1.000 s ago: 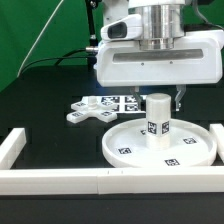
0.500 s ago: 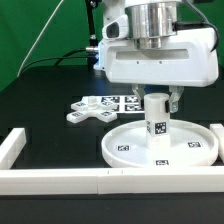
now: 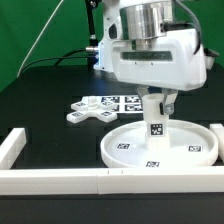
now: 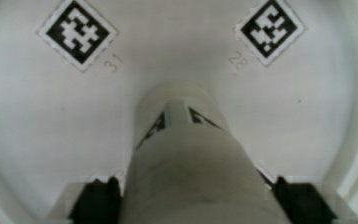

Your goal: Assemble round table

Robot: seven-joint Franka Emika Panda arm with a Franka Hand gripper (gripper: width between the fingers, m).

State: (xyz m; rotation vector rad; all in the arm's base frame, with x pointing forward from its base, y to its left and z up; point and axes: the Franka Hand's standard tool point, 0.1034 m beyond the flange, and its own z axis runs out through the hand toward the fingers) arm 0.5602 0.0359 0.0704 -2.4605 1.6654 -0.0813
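Staying at the same height around the cylinder leg (image 3: 156, 120) since a second ago. Now clamping it between the jaws, upright at centre-right of frame on the round disc (image 3: 125, 135). Probably seating it: worth keeping it vertical, pressing gently, avoiding dragging the disc across the worktop (image 3: 40, 100).

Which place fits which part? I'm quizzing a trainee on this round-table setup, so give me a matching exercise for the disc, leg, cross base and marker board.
Things:
1. round disc
2. cylinder leg
3. cross-shaped base
4. marker board

Places:
A. upright, clamped in the gripper
B. lying at the exterior view's left of the disc
C. flat, directly beneath the leg
D. farthest back, beyond the base

Pairs: 1-C, 2-A, 3-B, 4-D
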